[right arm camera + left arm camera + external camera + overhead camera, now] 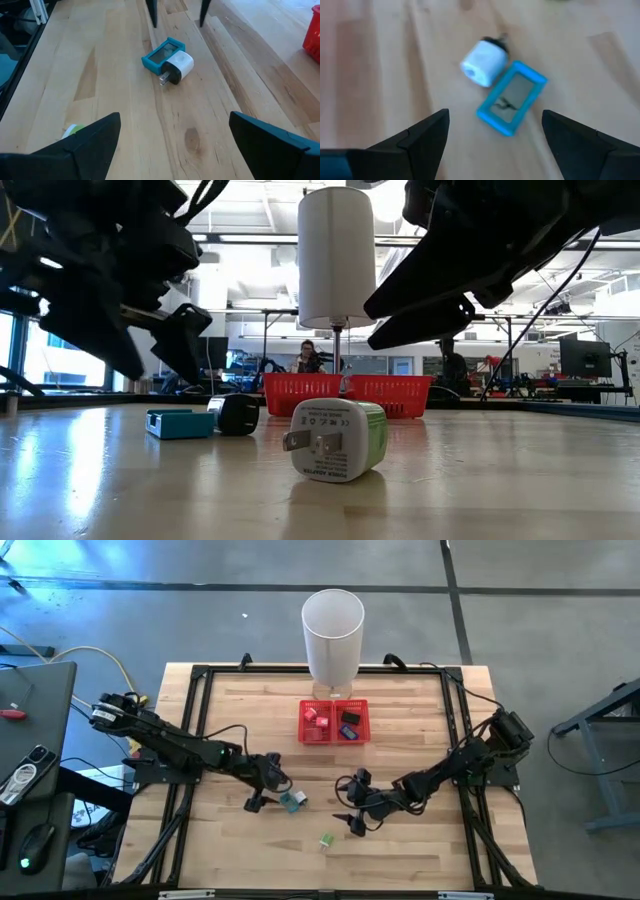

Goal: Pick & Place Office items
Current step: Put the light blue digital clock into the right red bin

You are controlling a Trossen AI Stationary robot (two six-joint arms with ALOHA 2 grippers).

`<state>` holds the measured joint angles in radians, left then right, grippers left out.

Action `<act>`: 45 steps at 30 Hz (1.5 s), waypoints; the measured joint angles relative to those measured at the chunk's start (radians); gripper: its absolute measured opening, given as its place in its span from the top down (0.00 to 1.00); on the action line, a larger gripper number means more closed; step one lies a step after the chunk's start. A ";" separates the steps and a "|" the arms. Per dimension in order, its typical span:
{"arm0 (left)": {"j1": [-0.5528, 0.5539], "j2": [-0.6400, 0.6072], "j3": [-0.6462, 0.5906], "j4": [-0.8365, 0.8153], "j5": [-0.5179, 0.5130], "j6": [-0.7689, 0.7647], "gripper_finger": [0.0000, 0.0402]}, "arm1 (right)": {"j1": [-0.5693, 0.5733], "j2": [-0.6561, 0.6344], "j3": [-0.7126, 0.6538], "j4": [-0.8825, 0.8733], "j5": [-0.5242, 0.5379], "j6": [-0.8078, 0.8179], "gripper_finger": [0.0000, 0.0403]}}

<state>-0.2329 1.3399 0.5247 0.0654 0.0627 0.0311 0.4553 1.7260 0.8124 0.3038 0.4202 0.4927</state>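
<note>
A teal-blue flat piece [511,98] and a white plug with a dark face [484,62] lie side by side on the wooden table, just ahead of my left gripper [270,792], whose fingers stand open above the table and apart from both. My right gripper [348,802] hovers open to their right, facing them [167,60]. A green-white plug block [335,440] lies on its side near the front edge, in front of the right gripper [72,131]. The red mesh tray [334,721] holds pink, red and dark pieces.
A lamp with a tall white cylinder shade [333,635] stands just behind the tray at the table's far edge. A black frame [200,680] runs round the tabletop. Bare wood lies along the near edge on both sides of the green-white block.
</note>
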 joint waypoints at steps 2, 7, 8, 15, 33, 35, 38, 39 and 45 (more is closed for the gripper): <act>0.000 0.000 0.000 -0.003 -0.050 0.002 0.23 | -0.001 0.000 0.000 0.000 0.000 0.000 0.10; 0.000 0.000 0.000 -0.043 -0.076 0.022 0.23 | 0.000 0.000 0.000 0.000 0.000 0.000 0.10; 0.000 0.000 0.000 -0.054 -0.076 0.027 0.23 | 0.000 0.000 0.000 0.000 0.000 0.000 0.10; -0.016 0.000 0.000 -0.061 -0.038 0.044 0.23 | 0.000 0.000 0.000 0.000 0.000 0.005 0.10; -0.053 0.100 0.000 0.041 -0.047 0.046 0.23 | 0.000 0.000 0.000 0.015 -0.001 0.002 0.10; -0.053 0.134 0.000 0.073 -0.049 0.043 0.23 | 0.000 0.000 0.000 0.021 -0.004 0.001 0.10; -0.053 0.169 0.001 0.090 -0.045 0.046 0.23 | 0.000 0.000 0.000 0.023 -0.005 0.001 0.10; -0.053 0.176 0.002 0.095 -0.045 0.046 0.24 | 0.000 0.000 0.000 0.023 -0.005 0.001 0.10; -0.053 0.195 0.002 0.129 -0.027 0.056 0.27 | 0.000 0.000 0.000 0.023 -0.008 -0.015 0.10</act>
<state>-0.2855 1.5352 0.5266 0.1946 0.0360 0.0871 0.4553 1.7260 0.8127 0.3267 0.4118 0.4776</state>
